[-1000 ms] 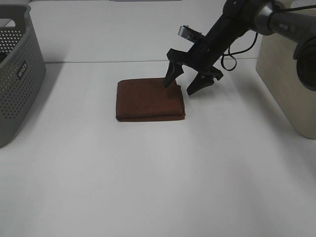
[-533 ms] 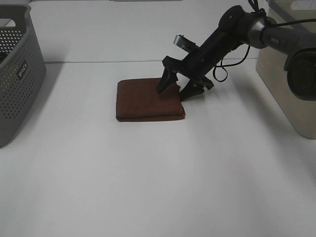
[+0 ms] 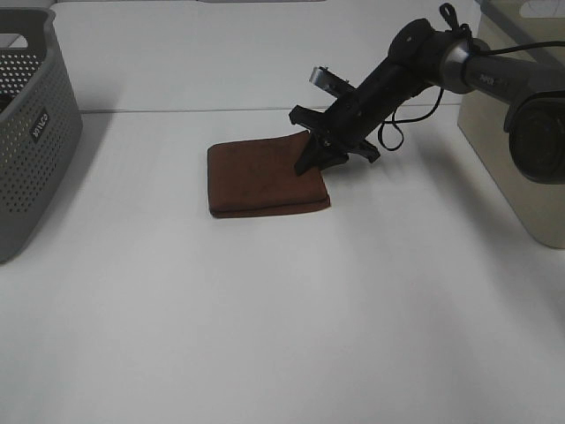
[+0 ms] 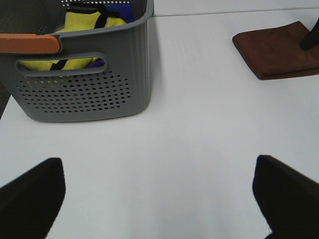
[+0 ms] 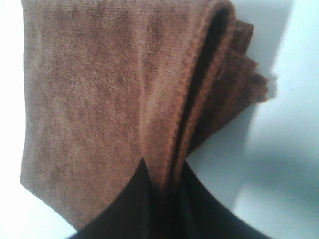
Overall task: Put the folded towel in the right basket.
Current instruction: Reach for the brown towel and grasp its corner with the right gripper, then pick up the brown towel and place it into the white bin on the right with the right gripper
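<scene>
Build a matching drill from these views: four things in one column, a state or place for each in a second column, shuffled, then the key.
Column one
1. folded towel
2. grey basket
3. beige basket
4. left gripper

Column two
A. open above the table, holding nothing
B. holds yellow fabric
C. stands at the far right of the high view, contents unseen
D. brown, clamped at one edge by the right gripper

Pairs: 1-D, 2-B, 3-C, 4-A
</scene>
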You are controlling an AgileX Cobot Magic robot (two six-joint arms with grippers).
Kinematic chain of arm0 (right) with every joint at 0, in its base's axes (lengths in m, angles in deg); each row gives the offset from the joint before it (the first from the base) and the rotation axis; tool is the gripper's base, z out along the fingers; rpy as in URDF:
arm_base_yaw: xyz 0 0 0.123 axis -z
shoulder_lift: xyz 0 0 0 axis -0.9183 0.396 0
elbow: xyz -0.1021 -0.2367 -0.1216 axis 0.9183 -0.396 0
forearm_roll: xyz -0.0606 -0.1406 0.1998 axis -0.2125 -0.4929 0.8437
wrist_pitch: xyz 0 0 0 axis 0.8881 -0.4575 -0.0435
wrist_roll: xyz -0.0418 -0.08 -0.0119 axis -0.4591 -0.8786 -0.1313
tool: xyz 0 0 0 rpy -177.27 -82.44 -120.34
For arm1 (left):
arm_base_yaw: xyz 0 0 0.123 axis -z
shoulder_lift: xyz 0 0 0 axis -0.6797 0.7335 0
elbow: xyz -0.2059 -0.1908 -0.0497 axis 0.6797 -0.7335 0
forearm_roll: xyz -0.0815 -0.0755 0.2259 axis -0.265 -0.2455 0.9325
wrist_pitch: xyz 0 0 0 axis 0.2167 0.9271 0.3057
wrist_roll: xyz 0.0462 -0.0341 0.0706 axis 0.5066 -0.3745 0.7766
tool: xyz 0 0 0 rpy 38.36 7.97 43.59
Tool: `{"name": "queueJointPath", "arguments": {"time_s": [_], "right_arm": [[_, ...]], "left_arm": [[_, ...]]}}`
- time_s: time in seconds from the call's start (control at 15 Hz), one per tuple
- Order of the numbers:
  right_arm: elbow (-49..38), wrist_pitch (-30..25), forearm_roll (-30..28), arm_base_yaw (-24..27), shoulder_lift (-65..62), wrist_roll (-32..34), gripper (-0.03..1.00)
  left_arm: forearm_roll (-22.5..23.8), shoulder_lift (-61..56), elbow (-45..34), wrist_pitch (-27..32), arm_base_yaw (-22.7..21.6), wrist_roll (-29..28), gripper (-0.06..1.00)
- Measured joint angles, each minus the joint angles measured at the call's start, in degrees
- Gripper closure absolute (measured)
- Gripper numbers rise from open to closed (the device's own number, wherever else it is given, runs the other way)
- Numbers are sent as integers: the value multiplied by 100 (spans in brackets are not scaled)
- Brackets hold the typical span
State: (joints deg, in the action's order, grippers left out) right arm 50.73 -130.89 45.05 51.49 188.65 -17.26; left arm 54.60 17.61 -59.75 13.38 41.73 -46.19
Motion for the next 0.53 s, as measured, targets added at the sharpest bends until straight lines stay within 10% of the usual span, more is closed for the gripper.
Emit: {"name": "queueJointPath", "arguments": {"time_s": [0.53], "right_arm": [[619,-378,-756,0,-1673,6,90]], "left_arm": [[0,0,0,0,0,0,-3]]}}
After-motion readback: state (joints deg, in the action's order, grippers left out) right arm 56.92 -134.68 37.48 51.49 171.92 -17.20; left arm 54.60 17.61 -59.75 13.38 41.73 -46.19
